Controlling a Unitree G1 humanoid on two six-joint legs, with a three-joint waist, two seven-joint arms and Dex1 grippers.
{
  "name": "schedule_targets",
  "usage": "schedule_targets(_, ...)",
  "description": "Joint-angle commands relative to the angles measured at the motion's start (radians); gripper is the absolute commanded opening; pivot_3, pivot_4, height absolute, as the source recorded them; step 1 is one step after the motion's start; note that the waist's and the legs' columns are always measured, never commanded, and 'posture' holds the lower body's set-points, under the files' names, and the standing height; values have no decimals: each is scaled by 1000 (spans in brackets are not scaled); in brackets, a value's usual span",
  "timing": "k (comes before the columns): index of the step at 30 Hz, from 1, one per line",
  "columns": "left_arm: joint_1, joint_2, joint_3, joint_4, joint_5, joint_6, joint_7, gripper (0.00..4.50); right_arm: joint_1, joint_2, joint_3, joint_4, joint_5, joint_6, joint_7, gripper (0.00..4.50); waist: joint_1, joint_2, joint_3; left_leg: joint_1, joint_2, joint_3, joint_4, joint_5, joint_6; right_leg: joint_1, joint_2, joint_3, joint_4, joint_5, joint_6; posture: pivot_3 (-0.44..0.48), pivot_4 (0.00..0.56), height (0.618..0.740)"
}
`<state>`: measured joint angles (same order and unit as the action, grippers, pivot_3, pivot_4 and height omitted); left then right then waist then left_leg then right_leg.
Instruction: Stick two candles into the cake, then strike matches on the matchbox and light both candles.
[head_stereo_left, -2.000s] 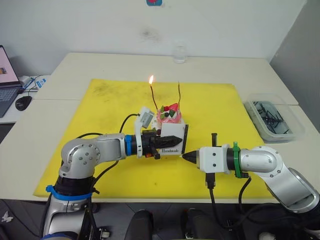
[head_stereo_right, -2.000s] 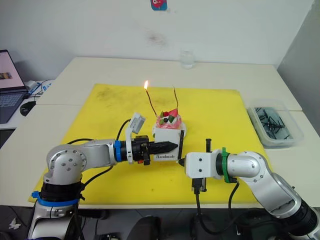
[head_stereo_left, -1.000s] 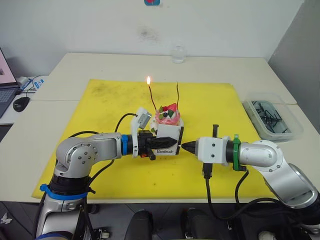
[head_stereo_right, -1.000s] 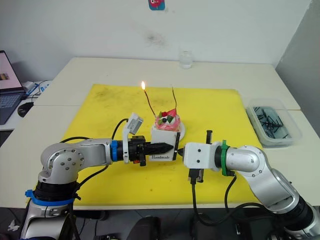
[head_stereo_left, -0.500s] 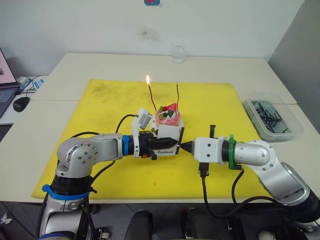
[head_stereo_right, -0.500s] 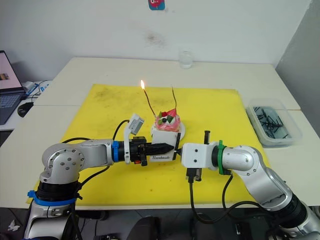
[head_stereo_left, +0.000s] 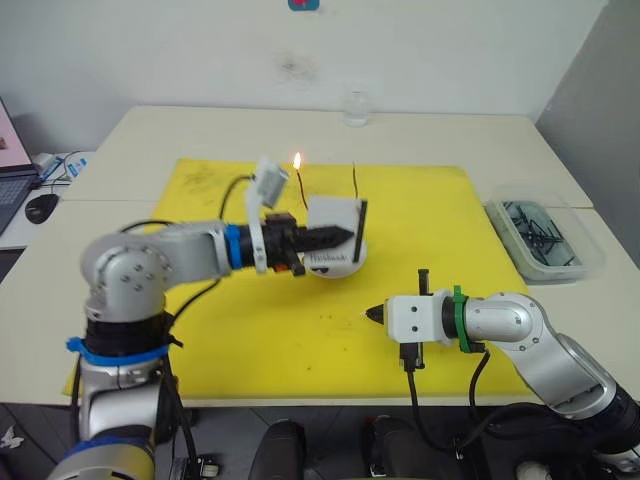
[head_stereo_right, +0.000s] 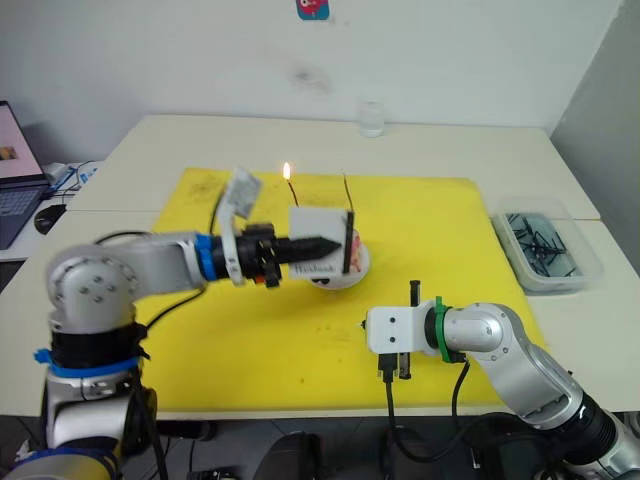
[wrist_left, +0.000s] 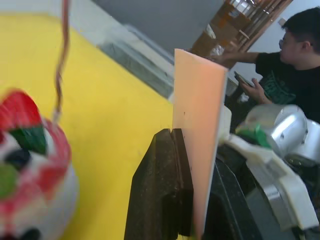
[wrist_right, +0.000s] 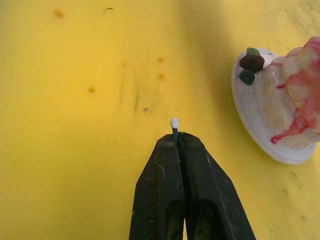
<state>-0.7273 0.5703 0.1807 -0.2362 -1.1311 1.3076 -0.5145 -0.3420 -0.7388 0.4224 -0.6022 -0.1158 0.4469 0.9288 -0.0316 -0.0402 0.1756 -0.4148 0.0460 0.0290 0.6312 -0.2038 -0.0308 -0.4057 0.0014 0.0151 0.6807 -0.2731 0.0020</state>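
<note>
My left gripper (head_stereo_left: 340, 237) is shut on the white matchbox (head_stereo_left: 331, 235) and holds it upright in the air, in front of the cake. The box hides most of the pink cake (wrist_left: 30, 150); its white plate (head_stereo_left: 345, 270) shows below. Two thin candles rise behind the box: the left candle (head_stereo_left: 303, 186) burns with a small flame, the right candle (head_stereo_left: 357, 182) is unlit. My right gripper (wrist_right: 178, 136) hovers low over the yellow mat, nearer the front edge, shut on a match (wrist_right: 174, 125) whose white head sticks out unlit.
A clear bin (head_stereo_left: 545, 238) of dark matches stands off the yellow mat (head_stereo_left: 200, 320) at the right. A glass (head_stereo_left: 358, 108) sits at the table's back. A mouse (head_stereo_left: 45, 205) lies at the far left. A person (wrist_left: 272, 70) is off to the right.
My left gripper has lifted the matchbox up and back, still in front of the cake. My right gripper with the match has sunk a little.
</note>
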Motion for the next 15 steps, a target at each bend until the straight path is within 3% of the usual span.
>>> schedule_targets(1, 9, 34, 8, -21, -8, -5, -31, 0, -14, -1, -54, -57, 31, 18, 9, 17, 1, 0, 0, 0, 0, -1, 0, 0, 0, 0, 0, -1, 0, 0, 0, 0, 150, 740)
schedule_targets(15, 286, 152, -35, -137, 48, -55, -123, 0, -93, 25, -164, -79, 95, 124, -30, 17, 4, 0, 0, 0, 1, -1, 0, 0, 0, 0, -2, -1, 0, 0, 0, 0, 150, 740)
